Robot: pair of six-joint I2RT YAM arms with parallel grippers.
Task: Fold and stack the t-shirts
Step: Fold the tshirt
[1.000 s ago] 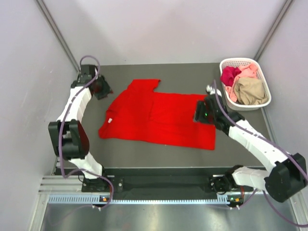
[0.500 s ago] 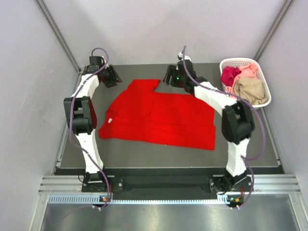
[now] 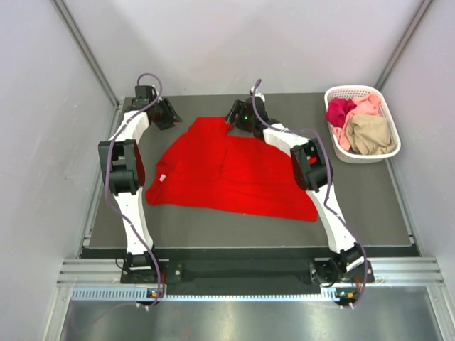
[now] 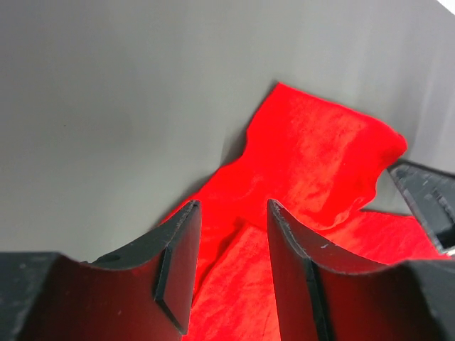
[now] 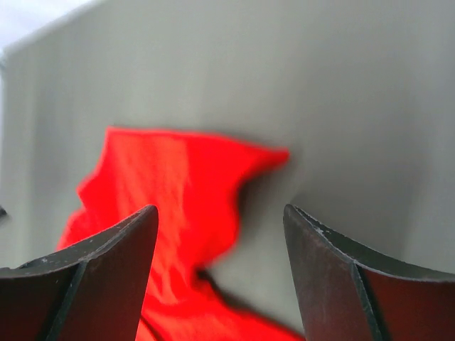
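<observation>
A bright red t-shirt (image 3: 234, 174) lies spread flat on the dark table, with a small white neck label (image 3: 162, 177) at its left edge. One sleeve (image 3: 213, 126) points toward the far side. My left gripper (image 3: 169, 116) hovers just left of that sleeve, and my right gripper (image 3: 234, 119) hovers just right of it. In the left wrist view the left gripper (image 4: 233, 209) is open above red cloth (image 4: 320, 156), with nothing between its fingers. In the right wrist view the right gripper (image 5: 220, 213) is open wide over the sleeve's (image 5: 178, 185) edge.
A white lattice basket (image 3: 355, 89) stands at the far right and holds crumpled magenta (image 3: 340, 110), pale pink (image 3: 368, 105) and tan (image 3: 370, 133) shirts. Grey walls close in the table on three sides. Bare table (image 3: 355, 192) shows to the right of the red shirt.
My right arm swung from the shirt's right edge to the far sleeve, its jaws widening. My left arm reached farther back toward the same sleeve. The shirt stayed flat.
</observation>
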